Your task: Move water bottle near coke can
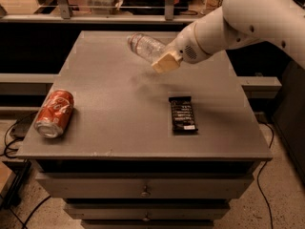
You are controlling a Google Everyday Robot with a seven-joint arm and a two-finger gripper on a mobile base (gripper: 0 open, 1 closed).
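Note:
The water bottle [143, 46] is clear crinkled plastic and is held tilted in the air above the middle back of the grey table [119, 104]. My gripper [164, 60] is shut on the bottle's right end, with a tan finger pad [166, 63] facing the camera. The white arm reaches in from the upper right. The coke can [54, 113], red with white script, lies on its side near the table's front left corner, far to the left of and below the bottle.
A dark rectangular snack bar [182, 114] lies right of the table's centre. The table has drawers [145, 191] below its front edge. Shelves and a rail [114, 8] stand behind the table. Cables [12, 132] lie on the floor at left.

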